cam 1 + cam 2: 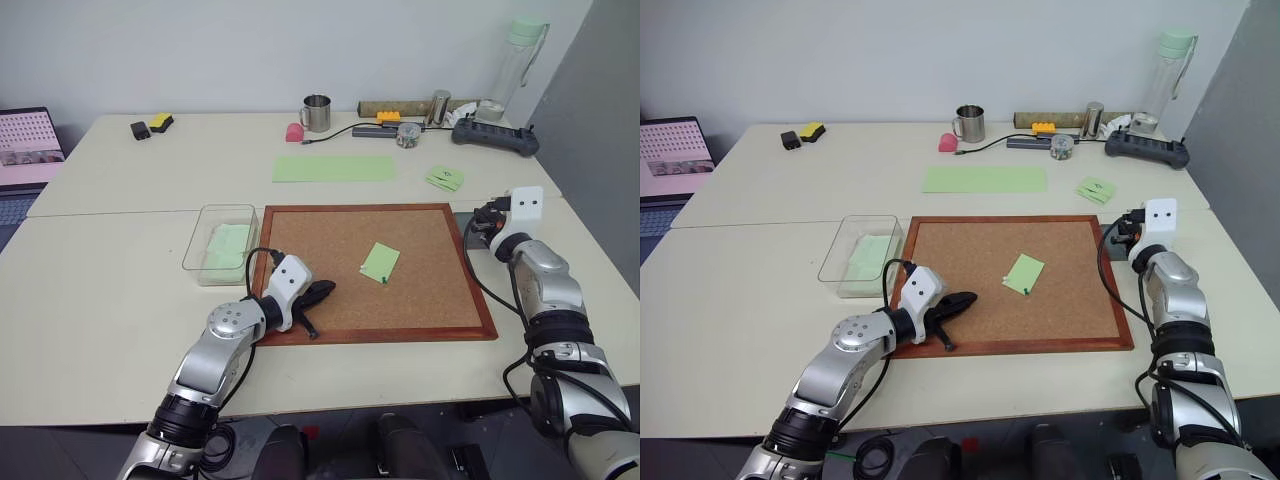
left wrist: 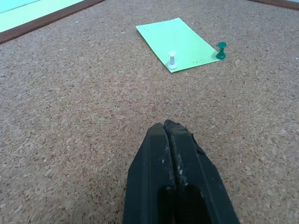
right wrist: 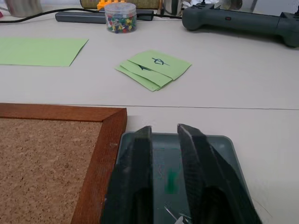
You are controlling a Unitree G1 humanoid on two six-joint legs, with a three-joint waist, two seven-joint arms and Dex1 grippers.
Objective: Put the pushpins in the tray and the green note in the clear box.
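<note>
Two pushpins, a white one [image 2: 172, 60] and a dark-green one [image 2: 221, 50], stand upright at the near edge of the green note [image 1: 380, 262], pinning it to the corkboard [image 1: 430, 300] a little to the 3 o'clock side of the board's middle. A green pin [image 3: 171, 181] appears to lie already in the grey tray [image 3: 229, 154], which sits on the tabletop [image 1: 100, 300] touching the board's frame at its 2 o'clock corner. The clear box [image 1: 200, 245] stands just beside the frame at 10 o'clock, with a green sheet already inside.

Risks, as I judge them: if the note is pulled before both pins are out, it will likely tear at the holes. The pins are tiny, so a pinch that lands off-centre could flick one across the board or onto the tabletop.

The left end effector [image 2: 170, 128] is fully closed and empty, resting low over the cork near the board's 7 o'clock corner and pointing toward the note. The right end effector [image 3: 163, 135] hangs level over the tray, its fingers [image 3: 138, 154] slightly parted, holding nothing that I can make out.
</note>
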